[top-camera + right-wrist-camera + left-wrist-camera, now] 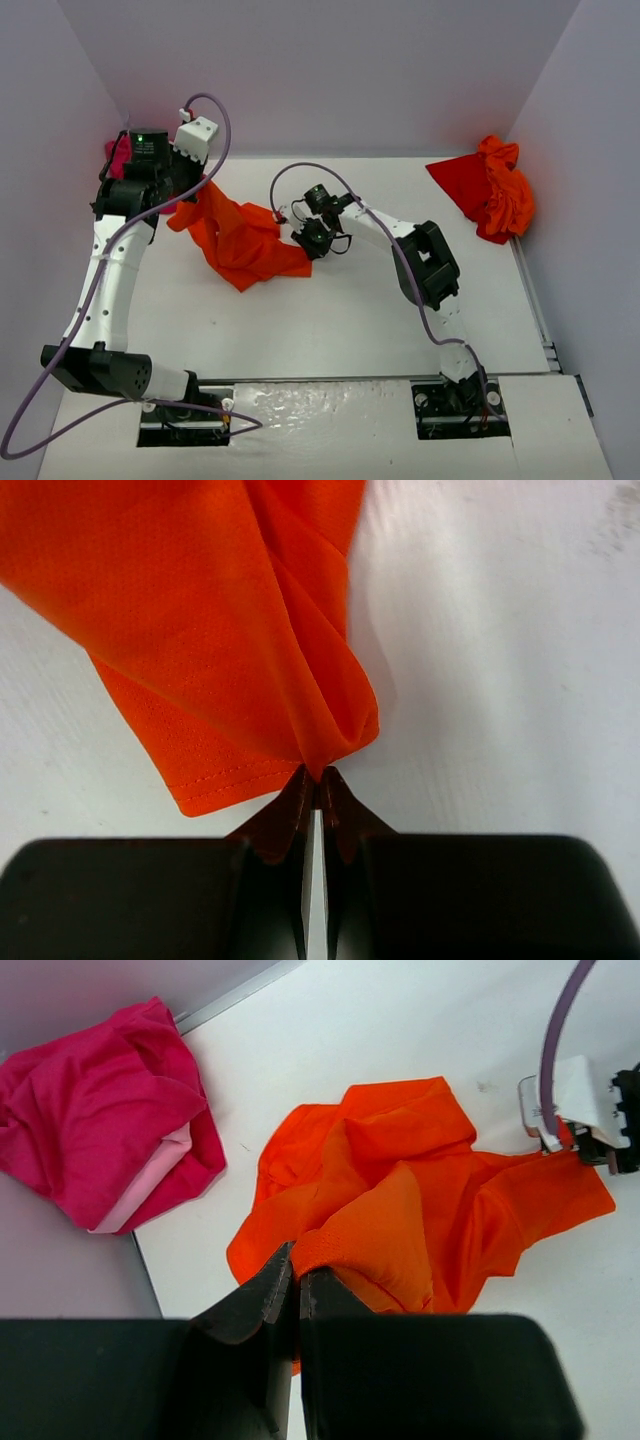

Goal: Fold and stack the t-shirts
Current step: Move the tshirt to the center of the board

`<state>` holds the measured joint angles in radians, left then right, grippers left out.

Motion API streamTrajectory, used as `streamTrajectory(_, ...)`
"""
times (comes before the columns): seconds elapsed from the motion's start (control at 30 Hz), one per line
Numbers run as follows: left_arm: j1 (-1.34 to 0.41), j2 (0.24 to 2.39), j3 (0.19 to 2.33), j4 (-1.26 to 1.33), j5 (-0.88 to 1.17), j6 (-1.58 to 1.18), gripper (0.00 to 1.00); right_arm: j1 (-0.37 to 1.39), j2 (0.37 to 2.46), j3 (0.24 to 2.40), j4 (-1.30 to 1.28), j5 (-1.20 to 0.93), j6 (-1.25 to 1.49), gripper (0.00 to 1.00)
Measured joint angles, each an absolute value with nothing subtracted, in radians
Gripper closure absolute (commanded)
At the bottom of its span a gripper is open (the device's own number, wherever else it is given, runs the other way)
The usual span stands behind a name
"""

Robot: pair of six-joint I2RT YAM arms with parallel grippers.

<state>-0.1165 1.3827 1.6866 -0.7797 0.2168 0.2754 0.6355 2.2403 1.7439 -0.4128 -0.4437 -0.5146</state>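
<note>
A crumpled orange t-shirt (235, 240) hangs between both arms over the middle-left of the table. My left gripper (295, 1272) is shut on a raised fold of that orange t-shirt (400, 1210), lifting its upper end. My right gripper (317, 777) is shut on a pinched fold at the orange t-shirt's (200, 610) lower right edge, close to the table; in the top view the right gripper (303, 240) sits at the cloth's right tip. A folded magenta t-shirt (100, 1110) lies in the back left corner. A red and orange heap of t-shirts (490, 190) lies at the back right.
Grey walls (340, 70) close in the white table (350, 310) at the back and both sides. A metal rail (535, 300) runs along the right edge. A purple cable (215, 110) loops above the left arm.
</note>
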Motion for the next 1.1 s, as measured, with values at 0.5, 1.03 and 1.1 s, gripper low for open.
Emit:
streamTrajectory(0.5, -0.232, 1.379, 2.002, -0.892, 0.267, 0.376, 1.00, 0.105, 1.572, 1.705, -0.364, -0.252, -0.499, 1.00)
streamTrajectory(1.03, -0.693, 1.542, 1.945, -1.169, 0.455, 0.539, 1.00, 0.126, 1.214, 1.476, -0.420, -0.296, -0.434, 1.00)
streamTrajectory(1.1, -0.749, 1.566, 1.958, -1.189, 0.471, 0.549, 1.00, 0.118, 1.231, 1.501, -0.432, -0.300, -0.426, 1.00)
